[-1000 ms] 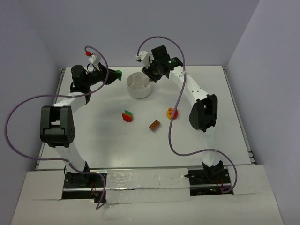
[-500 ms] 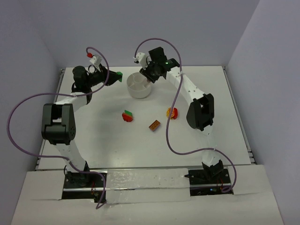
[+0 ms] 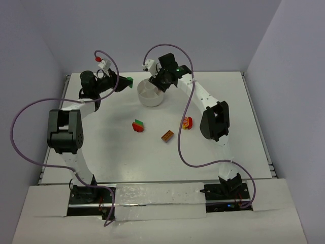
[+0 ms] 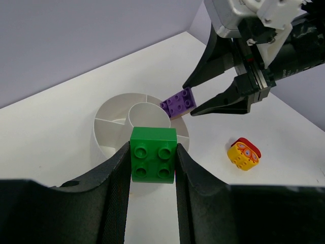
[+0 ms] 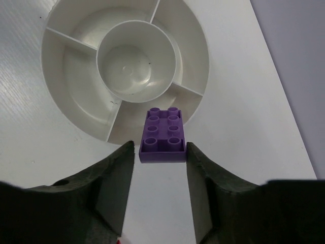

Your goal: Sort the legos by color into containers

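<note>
My left gripper [image 3: 125,82] is shut on a green lego [image 4: 153,154] and holds it just left of the white bowl [image 3: 150,99]. My right gripper [image 3: 161,84] hangs over the bowl's right side. A purple lego [image 5: 163,134] sits between its fingertips, over the rim [image 5: 199,76] of a wedge section. The jaws stand slightly wider than the brick, with a thin gap on each side. The left wrist view shows the purple lego [image 4: 179,102] at the right gripper's tips. All the bowl's sections that show are empty.
On the table in front of the bowl lie a red-and-green lego [image 3: 137,125], an orange-brown lego [image 3: 167,136] and a yellow-and-red lego [image 3: 187,122], the last also in the left wrist view [image 4: 244,153]. Walls close the back and sides.
My right gripper has begun to open over the bowl with the purple lego. My left gripper with the green lego has hardly moved.
</note>
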`<action>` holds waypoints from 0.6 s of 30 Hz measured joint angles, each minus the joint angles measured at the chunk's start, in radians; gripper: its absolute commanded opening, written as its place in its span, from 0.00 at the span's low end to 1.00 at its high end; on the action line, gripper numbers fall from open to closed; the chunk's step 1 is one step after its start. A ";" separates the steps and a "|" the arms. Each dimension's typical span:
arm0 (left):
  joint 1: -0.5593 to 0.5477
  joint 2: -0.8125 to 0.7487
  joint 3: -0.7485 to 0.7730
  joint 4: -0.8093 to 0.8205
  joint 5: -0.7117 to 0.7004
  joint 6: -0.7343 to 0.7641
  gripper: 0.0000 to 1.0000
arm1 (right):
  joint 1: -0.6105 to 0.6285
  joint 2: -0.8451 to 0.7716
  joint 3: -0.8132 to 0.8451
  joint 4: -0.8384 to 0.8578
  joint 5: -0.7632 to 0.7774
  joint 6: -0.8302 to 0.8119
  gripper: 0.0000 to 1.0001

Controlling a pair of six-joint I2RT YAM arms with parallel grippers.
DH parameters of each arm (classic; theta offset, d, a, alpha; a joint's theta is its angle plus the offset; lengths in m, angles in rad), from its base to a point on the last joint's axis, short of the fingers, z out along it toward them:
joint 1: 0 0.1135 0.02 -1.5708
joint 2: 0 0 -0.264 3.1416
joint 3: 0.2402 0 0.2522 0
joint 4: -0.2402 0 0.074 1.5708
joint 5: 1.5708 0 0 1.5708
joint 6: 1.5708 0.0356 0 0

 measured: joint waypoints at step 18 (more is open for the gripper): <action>0.007 0.183 0.061 0.359 0.055 -0.232 0.14 | 0.010 -0.011 0.000 0.010 -0.016 0.034 0.77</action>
